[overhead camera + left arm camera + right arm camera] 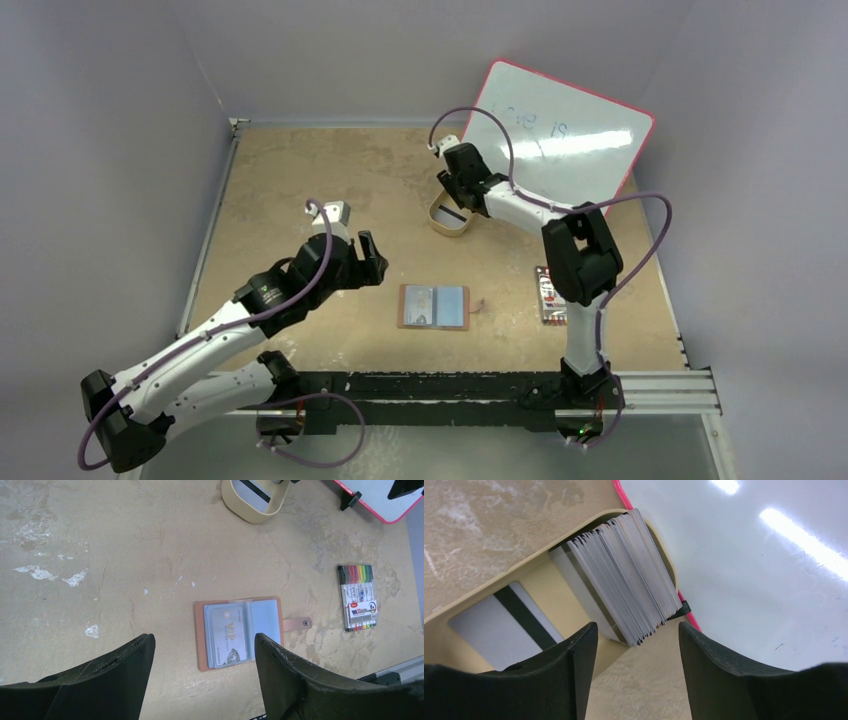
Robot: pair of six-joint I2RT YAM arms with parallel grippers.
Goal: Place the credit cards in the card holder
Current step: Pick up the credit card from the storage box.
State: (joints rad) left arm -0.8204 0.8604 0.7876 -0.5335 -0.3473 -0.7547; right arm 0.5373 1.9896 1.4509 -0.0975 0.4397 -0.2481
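Lower the right claw [636, 630], parted and empty, onto the cards [624, 575] standing on edge in the tray [524, 565], and pinch only the outermost card rather than a clump. Lift straight up past the rim, then carry toward the holder [434, 307], lying open mid-table. Hold the left claw [204, 639], wide and empty just beside the holder, ready to pin the leather flat.

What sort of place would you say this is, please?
Probably a robotics lab test cell: plain grey walls enclose a scuffed tabletop, the left arm and right arm are bolted to a rail, and a whiteboard stands at the back.
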